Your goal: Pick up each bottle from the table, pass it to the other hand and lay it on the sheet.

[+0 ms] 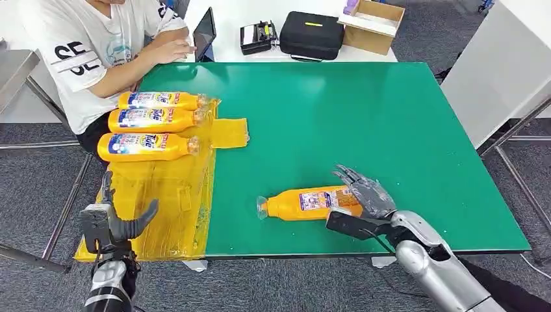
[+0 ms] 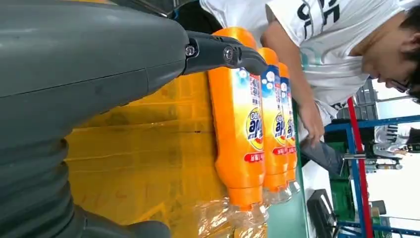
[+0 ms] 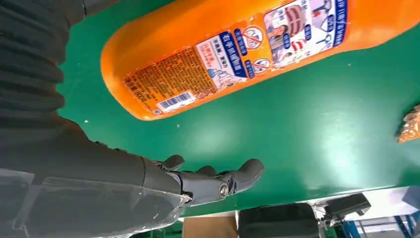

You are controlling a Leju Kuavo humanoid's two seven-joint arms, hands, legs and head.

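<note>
The round orange plastic detergent bottle [image 1: 307, 203] on the green table [image 1: 390, 130] could roll or skid away if the right hand [image 1: 364, 198] closes off-centre, since it lies on its side. It lies beside that hand's palm side, base end nearest, the fingers spread and grasping nothing. The left hand [image 1: 114, 221] hovers empty, fingers apart, over the yellow plastic sheet [image 1: 169, 195].

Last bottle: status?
Both hands open: left hand over yellow sheet, right hand beside loose bottle, not gripping. Three bottles on sheet. Path clear.
</note>
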